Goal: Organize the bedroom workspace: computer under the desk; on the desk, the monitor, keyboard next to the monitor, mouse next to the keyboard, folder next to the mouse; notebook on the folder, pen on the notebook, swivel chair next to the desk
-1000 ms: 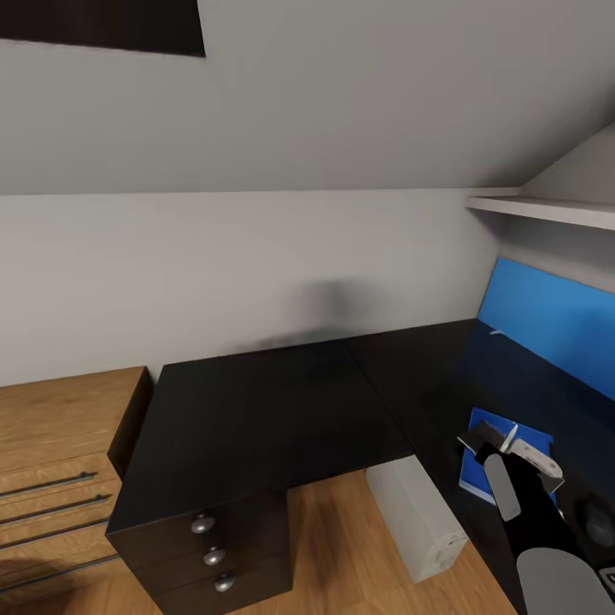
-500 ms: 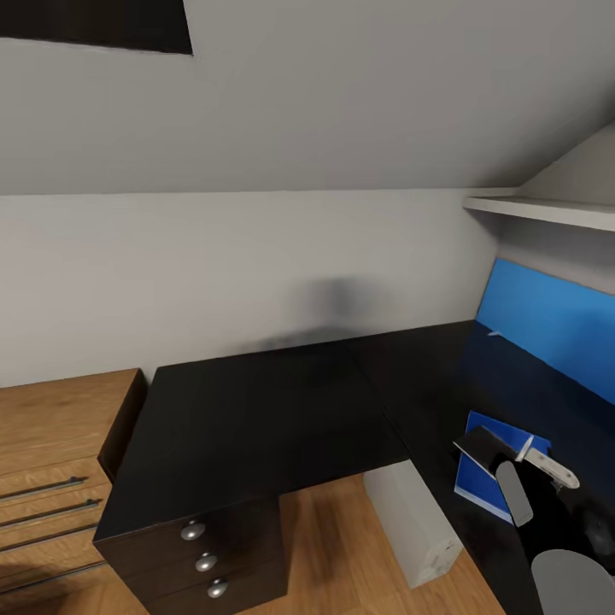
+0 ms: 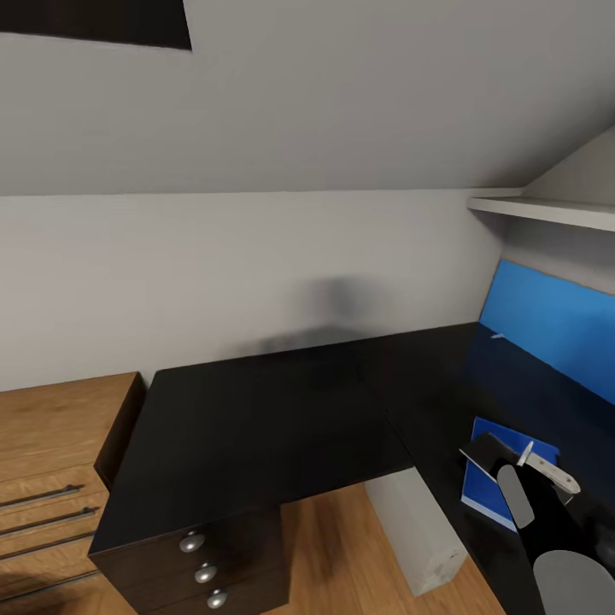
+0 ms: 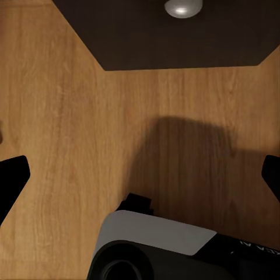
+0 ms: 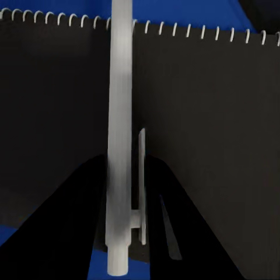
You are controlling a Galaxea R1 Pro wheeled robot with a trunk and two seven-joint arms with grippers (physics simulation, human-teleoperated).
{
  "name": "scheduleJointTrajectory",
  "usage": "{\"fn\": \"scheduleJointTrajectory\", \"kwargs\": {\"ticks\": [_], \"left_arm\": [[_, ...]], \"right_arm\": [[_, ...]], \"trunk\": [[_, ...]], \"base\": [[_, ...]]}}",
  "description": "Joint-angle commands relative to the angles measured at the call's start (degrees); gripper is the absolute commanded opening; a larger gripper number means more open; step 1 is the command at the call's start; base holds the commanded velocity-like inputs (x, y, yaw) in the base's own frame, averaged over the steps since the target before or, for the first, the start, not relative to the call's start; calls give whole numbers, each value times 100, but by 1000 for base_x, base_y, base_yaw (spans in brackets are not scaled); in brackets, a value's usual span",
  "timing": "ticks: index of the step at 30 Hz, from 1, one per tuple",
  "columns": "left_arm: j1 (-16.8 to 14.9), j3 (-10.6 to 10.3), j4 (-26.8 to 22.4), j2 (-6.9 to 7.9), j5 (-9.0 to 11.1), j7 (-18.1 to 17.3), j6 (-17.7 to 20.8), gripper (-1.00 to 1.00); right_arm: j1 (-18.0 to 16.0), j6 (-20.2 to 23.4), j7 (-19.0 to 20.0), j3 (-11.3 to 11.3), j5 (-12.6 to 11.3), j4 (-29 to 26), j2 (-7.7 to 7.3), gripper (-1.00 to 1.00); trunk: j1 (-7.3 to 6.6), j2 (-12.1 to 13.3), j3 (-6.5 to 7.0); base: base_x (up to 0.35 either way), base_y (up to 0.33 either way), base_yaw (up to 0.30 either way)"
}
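Gripping pen, notebook below, folder beneath

The head camera looks forward and down from above onto the corner of the L-shaped black bench, taking in the grey wall, the blue back panel at its right and the wood floor below. The left wrist camera points straight down at that wood floor from close above, with a dark drawer front and its round knob at one edge. The right wrist camera sits very near the black notebook and the white pen, things the head view shares at its lower right, the notebook lying on the blue folder.
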Motion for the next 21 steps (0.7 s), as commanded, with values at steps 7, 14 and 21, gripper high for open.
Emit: {"fn": "scheduleJointTrajectory", "kwargs": {"ticks": [7,14,21], "left_arm": [[-5,-47,1,5,66,38,-33,100],[-5,-47,1,5,60,38,-35,100],[-5,-47,1,-13,57,38,-28,100]], "right_arm": [[-4,20,-24,3,-35,-8,-1,-100],[-3,20,-24,3,-33,-14,-1,100],[-2,20,-24,11,-33,-44,7,100]], "trunk": [[0,-4,-6],[0,-4,-6],[-131,237,102]], "base": [[5,1,0],[0,0,0],[0,0,0]]}}
